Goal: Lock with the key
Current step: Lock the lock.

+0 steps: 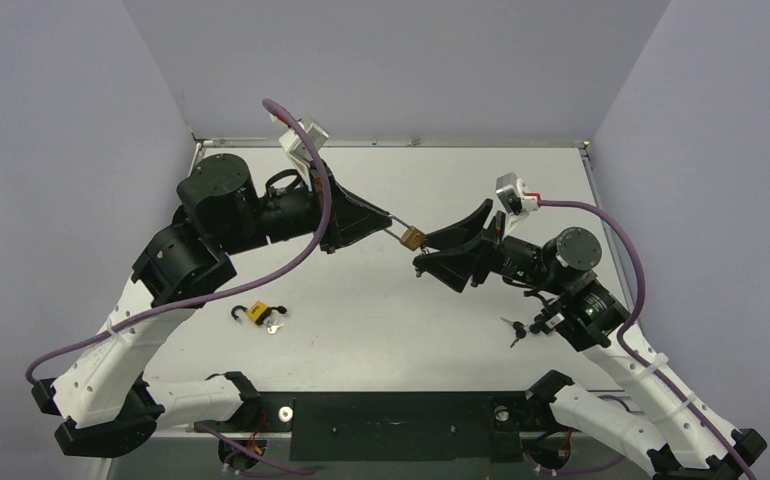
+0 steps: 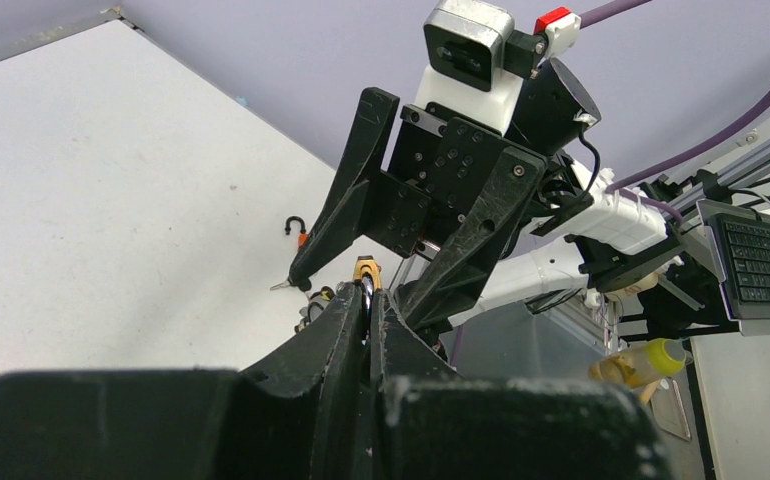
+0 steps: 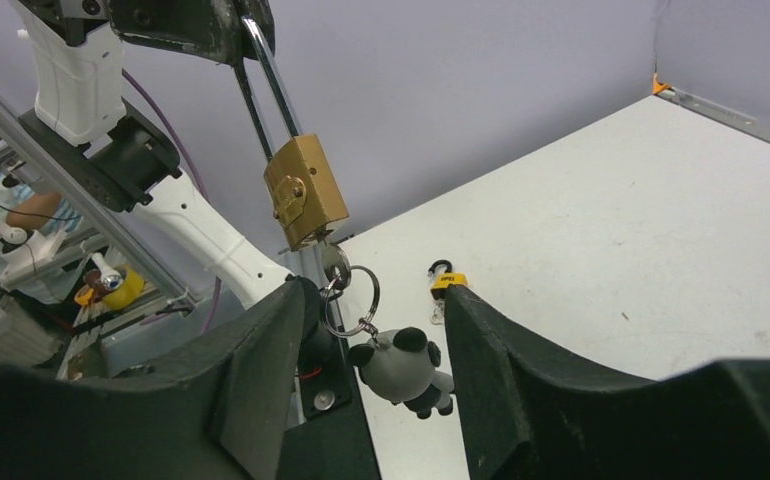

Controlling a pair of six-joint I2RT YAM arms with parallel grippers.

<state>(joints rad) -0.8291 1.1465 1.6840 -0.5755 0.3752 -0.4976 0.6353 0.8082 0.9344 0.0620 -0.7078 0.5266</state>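
My left gripper (image 1: 389, 222) is shut on the long steel shackle of a brass padlock (image 1: 413, 238) and holds it in the air above mid-table. In the right wrist view the padlock (image 3: 307, 192) hangs from that shackle. A silver key (image 3: 334, 262) sits in its underside, with a ring (image 3: 353, 300) and a panda charm (image 3: 404, 370) below. My right gripper (image 3: 379, 295) is open, its fingers on either side of the ring and charm; I cannot tell if they touch. A small bunch of black-headed keys (image 1: 514, 330) lies on the table by my right arm.
A small yellow padlock with an open black shackle (image 1: 257, 312) lies on the white table (image 1: 381, 330) at front left, a silver key (image 1: 275, 327) beside it. It also shows in the right wrist view (image 3: 445, 278). Purple walls enclose the table.
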